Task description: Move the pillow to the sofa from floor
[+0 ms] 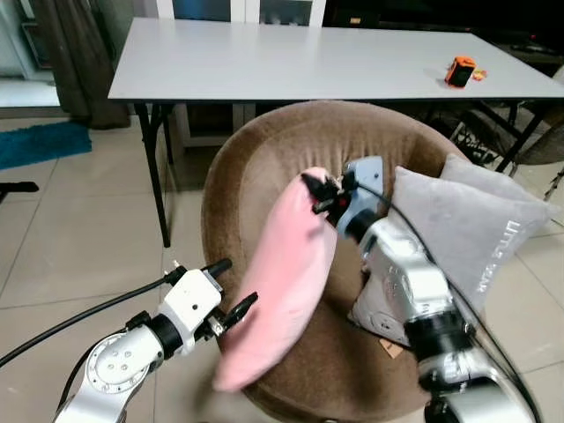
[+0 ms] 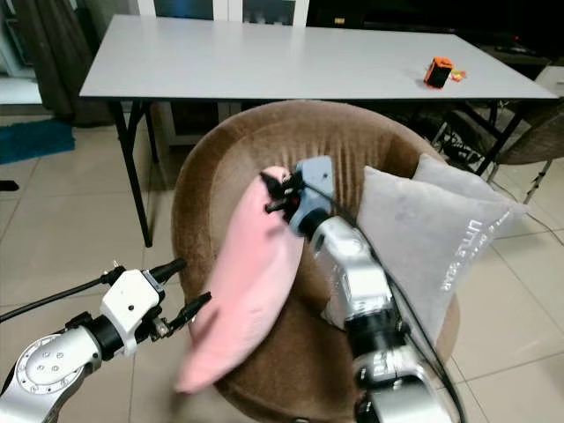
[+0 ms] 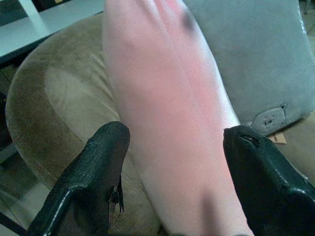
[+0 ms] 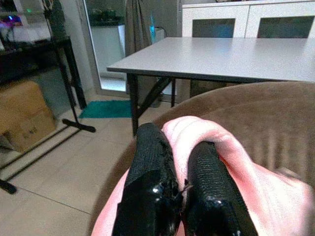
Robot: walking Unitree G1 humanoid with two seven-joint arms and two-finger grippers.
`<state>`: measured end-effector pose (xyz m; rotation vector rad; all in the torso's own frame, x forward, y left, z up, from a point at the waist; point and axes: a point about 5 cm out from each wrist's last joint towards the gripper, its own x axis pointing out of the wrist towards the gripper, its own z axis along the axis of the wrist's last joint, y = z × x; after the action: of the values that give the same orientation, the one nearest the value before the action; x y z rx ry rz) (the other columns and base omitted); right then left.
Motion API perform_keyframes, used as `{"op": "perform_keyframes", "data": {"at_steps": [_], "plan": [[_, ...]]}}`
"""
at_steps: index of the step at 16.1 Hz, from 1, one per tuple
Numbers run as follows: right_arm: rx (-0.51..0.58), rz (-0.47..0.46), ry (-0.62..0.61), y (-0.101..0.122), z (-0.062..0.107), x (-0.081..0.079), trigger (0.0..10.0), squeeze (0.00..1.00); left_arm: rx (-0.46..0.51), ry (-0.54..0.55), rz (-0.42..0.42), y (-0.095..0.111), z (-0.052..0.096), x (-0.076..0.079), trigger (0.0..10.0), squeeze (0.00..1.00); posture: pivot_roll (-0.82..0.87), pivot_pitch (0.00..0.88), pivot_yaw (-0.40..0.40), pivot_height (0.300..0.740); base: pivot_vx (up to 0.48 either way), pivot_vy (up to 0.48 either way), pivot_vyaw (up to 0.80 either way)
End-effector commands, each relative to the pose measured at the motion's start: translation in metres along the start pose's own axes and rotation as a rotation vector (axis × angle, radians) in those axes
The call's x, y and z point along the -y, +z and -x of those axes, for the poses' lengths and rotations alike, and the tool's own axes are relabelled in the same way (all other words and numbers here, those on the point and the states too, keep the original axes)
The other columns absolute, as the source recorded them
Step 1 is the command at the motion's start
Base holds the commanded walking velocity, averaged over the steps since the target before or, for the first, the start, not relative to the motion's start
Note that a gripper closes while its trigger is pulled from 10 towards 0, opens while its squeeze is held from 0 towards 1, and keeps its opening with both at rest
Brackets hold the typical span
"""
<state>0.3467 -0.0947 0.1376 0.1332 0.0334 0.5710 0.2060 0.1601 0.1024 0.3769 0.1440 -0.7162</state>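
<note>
Tiled floor [image 1: 70,238], grey table [image 1: 291,62] at the back with a small orange object [image 1: 459,70] near its right edge; blue rug [image 1: 44,141] on the floor to the left. Round brown sofa [image 1: 264,159] in front of the table, grey cushion [image 1: 471,231] leaning at its right side. Pink pillow [image 1: 278,282] is off the floor, hanging tilted over the sofa's seat near its left-front edge, top end up by the backrest, bottom end drooping past the front rim. Right gripper [image 1: 326,192] is clamped on the pillow's top corner; right wrist view confirms both fingers [image 4: 150,187] pinched tight with pink fabric bunched between and over them. Left gripper [image 1: 233,286] sits just left of the pillow's lower half, jaws spread; in the left wrist view the two fingers [image 3: 98,172] straddle the pillow with a gap only at the left finger, and contact can't be confirmed. A small tag or label [image 1: 390,348] lies on the seat below the grey cushion.
</note>
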Motion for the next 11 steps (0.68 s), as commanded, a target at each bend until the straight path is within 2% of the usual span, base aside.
{"op": "perform_keyframes", "data": {"at_steps": [1, 2, 4, 5, 6, 7, 9, 10, 11], "plan": [[0.062, 0.039, -0.008, 0.015, -0.004, 0.018, 10.0, 0.0, -0.004, -0.028, -0.006, 0.001, 0.0, 0.001, 10.0, 0.0, 0.07, 0.0, -0.064, 0.74, 0.0, 0.0, 0.0], [0.03, 0.067, -0.032, 0.014, -0.004, 0.034, 10.0, 0.0, -0.011, -0.042, -0.01, 0.001, 0.002, 0.002, 10.0, 0.0, 0.08, 0.0, -0.064, 0.74, 0.0, 0.0, 0.0], [-0.043, 0.09, -0.101, 0.006, 0.0, 0.052, 10.0, 0.0, -0.016, -0.054, -0.011, 0.001, 0.005, 0.003, 10.0, 0.0, 0.09, 0.0, -0.063, 0.74, 0.0, 0.0, 0.0], [-0.097, 0.09, -0.199, -0.002, 0.009, 0.069, 10.0, 0.0, -0.019, -0.057, -0.011, 0.001, 0.006, 0.003, 10.0, 0.0, 0.09, 0.0, -0.064, 0.74, 0.0, 0.0, 0.0], [-0.129, 0.093, -0.255, -0.007, 0.014, 0.078, 10.0, 0.0, -0.021, -0.058, -0.011, 0.001, 0.006, 0.003, 10.0, 0.0, 0.09, 0.0, -0.065, 0.74, 0.0, 0.0, 0.0], [-0.22, 0.098, -0.363, -0.02, 0.027, 0.093, 10.0, 0.0, -0.025, -0.061, -0.011, 0.0, 0.007, 0.004, 10.0, 0.0, 0.1, 0.004, -0.067, 0.74, 0.0, 0.0, 0.0], [-0.397, 0.177, -0.499, -0.043, 0.051, 0.109, 10.0, 0.0, -0.029, -0.064, -0.008, 0.0, 0.008, 0.005, 10.0, 0.0, 0.1, 0.009, -0.069, 0.74, 0.0, 0.0, 0.0], [-0.421, 0.169, -0.57, -0.047, 0.061, 0.116, 10.0, 0.0, -0.031, -0.066, -0.004, 0.0, 0.008, 0.005, 10.0, 0.0, 0.1, 0.011, -0.067, 0.74, 0.0, 0.0, 0.0], [-0.418, 0.158, -0.6, -0.047, 0.064, 0.12, 10.0, 0.0, -0.033, -0.07, -0.002, 0.0, 0.008, 0.006, 10.0, 0.0, 0.1, 0.012, -0.065, 0.74, 0.0, 0.0, 0.0]]}}
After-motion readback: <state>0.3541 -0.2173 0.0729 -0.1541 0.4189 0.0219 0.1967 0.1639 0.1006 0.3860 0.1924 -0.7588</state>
